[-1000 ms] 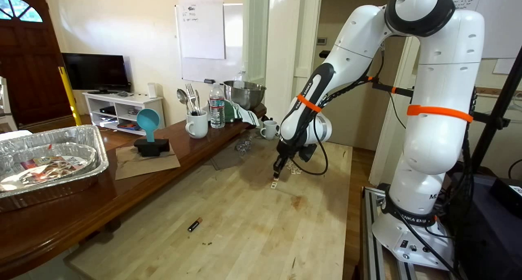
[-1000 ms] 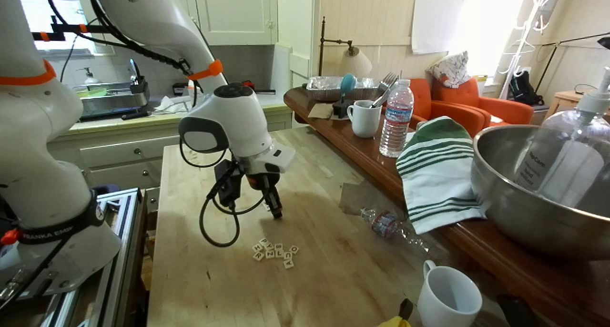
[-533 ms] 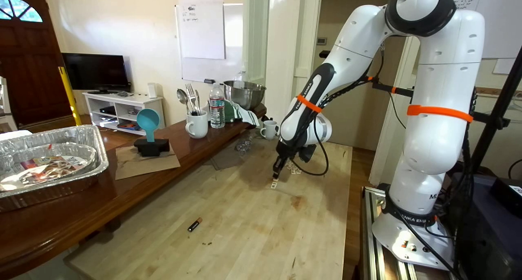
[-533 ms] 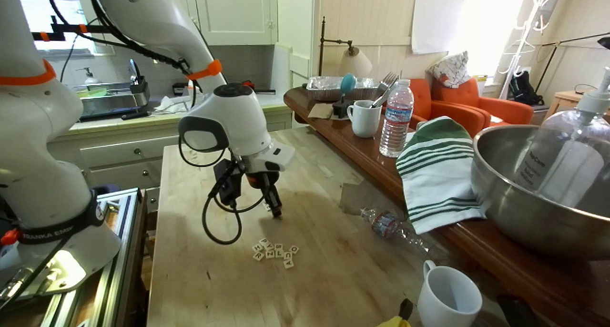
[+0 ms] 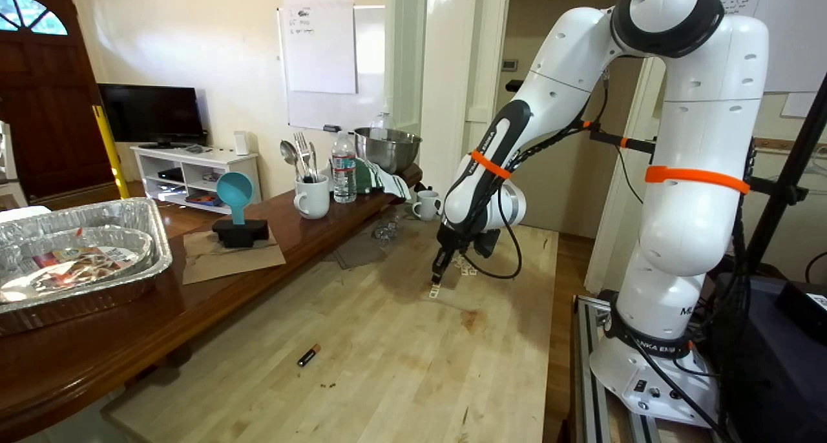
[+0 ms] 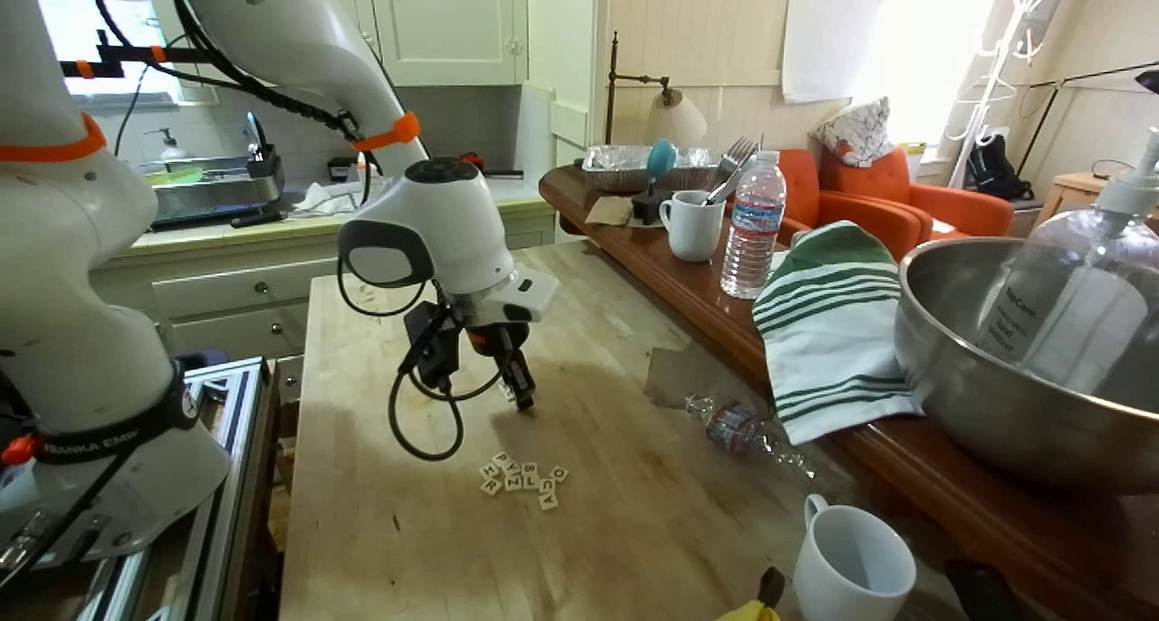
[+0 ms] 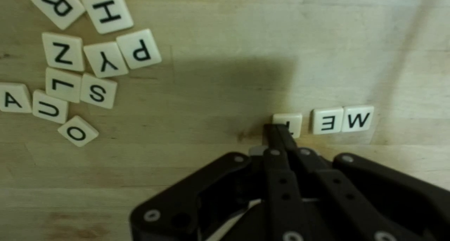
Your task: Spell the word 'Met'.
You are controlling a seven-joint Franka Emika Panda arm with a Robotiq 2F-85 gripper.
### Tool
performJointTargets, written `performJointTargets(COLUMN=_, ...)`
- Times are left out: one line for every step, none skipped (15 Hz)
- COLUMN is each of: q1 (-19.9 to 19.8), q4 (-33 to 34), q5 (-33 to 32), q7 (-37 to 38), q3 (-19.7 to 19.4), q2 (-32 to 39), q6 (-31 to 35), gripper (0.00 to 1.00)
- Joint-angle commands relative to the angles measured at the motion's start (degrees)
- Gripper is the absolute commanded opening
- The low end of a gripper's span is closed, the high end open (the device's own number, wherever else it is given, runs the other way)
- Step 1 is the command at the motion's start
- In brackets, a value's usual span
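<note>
The gripper (image 7: 276, 127) points down over the wooden counter (image 5: 387, 372), roughly midway between the edge by the robot's base (image 5: 659, 375) and the edge along the dark wooden ledge (image 5: 161, 310). Its two fingers (image 7: 288, 141) are together, and in the wrist view their tips cover part of the T tile (image 7: 292, 118); whether they touch it I cannot tell. The E tile (image 7: 328, 120) and the M tile (image 7: 358, 118) lie face up to its right, side by side and touching, in one row with the T tile, which is a small gap away from the E tile. The row reads M, E, T from right to left in that view. Well apart from it, ten other letter tiles (image 7: 92, 90), R, H, N, Y, P, L, S, A, U and O, lie in a loose cluster toward the counter's end where a white mug (image 6: 856, 562) stands near the ledge-side corner. A crumpled plastic bottle (image 6: 733, 425) lies close to the ledge-side edge in an exterior view. A battery (image 5: 309, 355) lies toward the opposite end, nearer the ledge-side edge
</note>
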Motion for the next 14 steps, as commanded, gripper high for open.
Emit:
performJointTargets(q1=0.61, q4=-0.36, q5=0.56, q7=-1.12, q3=0.44, q2=2.14, q6=1.61, gripper=0.0)
performJointTargets(q1=0.66, q4=-0.35, q5=0.52, q7=-1.25, q3=0.41, q2=2.2, q6=1.63, gripper=0.0)
performJointTargets(q1=0.71, q4=-0.36, q5=0.48, q7=-1.4, q3=0.4, q2=2.24, q6=1.7, gripper=0.0)
performJointTargets(q1=0.74, q4=-0.36, q5=0.43, q7=-1.58, q3=0.36, q2=2.26, q6=1.69, gripper=0.0)
performJointTargets(q1=0.75, q4=-0.36, q5=0.45, q7=-1.79, q3=0.36, q2=2.26, q6=1.67, gripper=0.0)
performJointTargets(q1=0.76, q4=-0.37, q5=0.46, q7=-2.04, q3=0.35, q2=2.28, q6=1.66, gripper=0.0)
performJointTargets(q1=0.78, q4=-0.37, q5=0.5, q7=-2.21, q3=0.35, q2=2.29, q6=1.66, gripper=0.0)
performJointTargets(q1=0.77, q4=-0.38, q5=0.57, q7=-2.39, q3=0.37, q2=2.28, q6=1.65, gripper=0.0)
performJointTargets(q1=0.76, q4=-0.37, q5=0.7, q7=-2.52, q3=0.42, q2=2.27, q6=1.57, gripper=0.0)
performJointTargets(q1=0.77, q4=-0.38, q5=0.73, q7=-2.65, q3=0.44, q2=2.29, q6=1.55, gripper=0.0)
performJointTargets(q1=0.8, q4=-0.38, q5=0.72, q7=-2.81, q3=0.42, q2=2.35, q6=1.56, gripper=0.0)
performJointTargets(q1=0.82, q4=-0.38, q5=0.74, q7=-2.93, q3=0.41, q2=2.41, q6=1.63, gripper=0.0)
performJointTargets(q1=0.83, q4=-0.39, q5=0.76, q7=-3.05, q3=0.41, q2=2.43, q6=1.6, gripper=0.0)
performJointTargets(q1=0.86, q4=-0.39, q5=0.77, q7=-3.12, q3=0.39, q2=2.46, q6=1.63, gripper=0.0)
